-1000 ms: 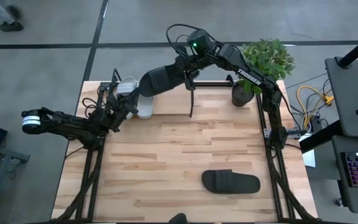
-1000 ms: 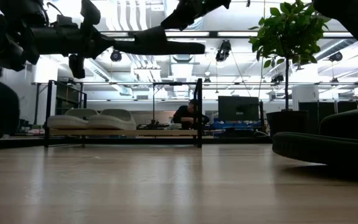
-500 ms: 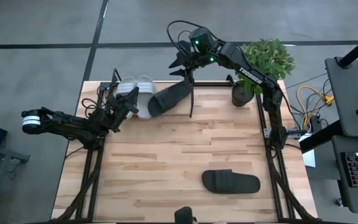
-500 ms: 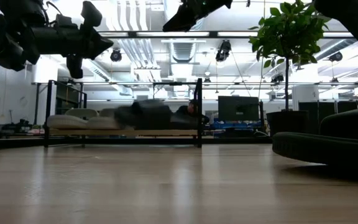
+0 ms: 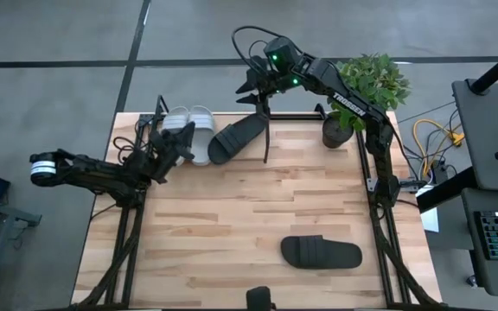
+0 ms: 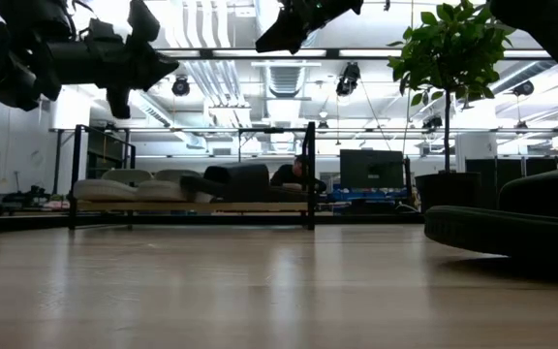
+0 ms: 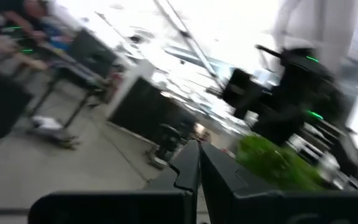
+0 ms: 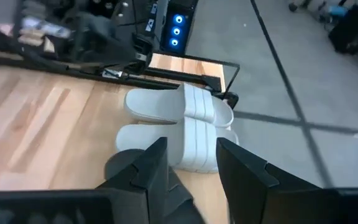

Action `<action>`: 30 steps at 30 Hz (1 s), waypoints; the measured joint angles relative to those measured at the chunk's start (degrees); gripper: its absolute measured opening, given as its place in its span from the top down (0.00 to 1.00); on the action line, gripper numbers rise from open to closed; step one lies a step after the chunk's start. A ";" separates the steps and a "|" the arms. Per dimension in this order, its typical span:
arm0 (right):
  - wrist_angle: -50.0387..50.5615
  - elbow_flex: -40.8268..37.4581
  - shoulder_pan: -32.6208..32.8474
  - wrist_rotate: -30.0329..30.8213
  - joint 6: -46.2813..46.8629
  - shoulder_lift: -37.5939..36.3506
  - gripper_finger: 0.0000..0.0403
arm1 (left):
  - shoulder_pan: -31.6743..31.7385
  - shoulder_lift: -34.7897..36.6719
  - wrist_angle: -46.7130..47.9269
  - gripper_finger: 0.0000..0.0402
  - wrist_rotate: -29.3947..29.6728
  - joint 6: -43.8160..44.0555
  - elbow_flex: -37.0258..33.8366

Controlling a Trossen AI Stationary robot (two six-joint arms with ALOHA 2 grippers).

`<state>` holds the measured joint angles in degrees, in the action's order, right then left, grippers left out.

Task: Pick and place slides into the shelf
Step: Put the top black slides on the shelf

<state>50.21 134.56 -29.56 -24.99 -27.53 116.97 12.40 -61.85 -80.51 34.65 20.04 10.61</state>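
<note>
One black slide (image 5: 236,136) (image 6: 232,180) lies slantwise on the shelf (image 5: 294,117) (image 6: 192,206), sole down, right beside the white pair (image 5: 188,131) (image 8: 180,118). My right gripper (image 5: 258,86) (image 8: 191,167) hangs open above the shelf's right end, over that black slide and touching nothing. A second black slide (image 5: 322,252) (image 6: 511,228) rests sole down on the table's near right part. My left gripper (image 5: 182,140) (image 7: 199,167) is shut and hovers by the shelf's left end, close to the white pair.
A potted plant (image 5: 366,86) (image 6: 449,58) stands at the far right corner, next to the shelf's right end. Bare wood board (image 5: 232,216) spreads between the shelf and the near slide. A person (image 6: 294,179) sits in the room beyond the shelf.
My right gripper has let go of the black slide it held up over the shelf. The slide has dropped and now lies slanted on the shelf beside the white pair. The gripper has stayed high above the shelf's right end.
</note>
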 joint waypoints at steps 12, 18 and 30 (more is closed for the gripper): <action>6.50 0.00 0.36 1.15 10.64 -3.87 0.71 | 0.00 1.98 0.04 0.82 -22.57 -13.97 0.95; 10.40 0.00 3.00 1.03 11.32 -7.52 0.71 | -0.02 2.02 0.67 0.53 -31.89 -21.06 2.79; 13.64 -8.48 8.41 10.16 10.36 -17.11 0.73 | -1.87 3.57 57.33 0.42 -31.54 -42.51 21.04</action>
<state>63.85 126.09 -21.15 -14.83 -17.18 99.86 10.53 -58.29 -23.18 3.11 -22.47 31.65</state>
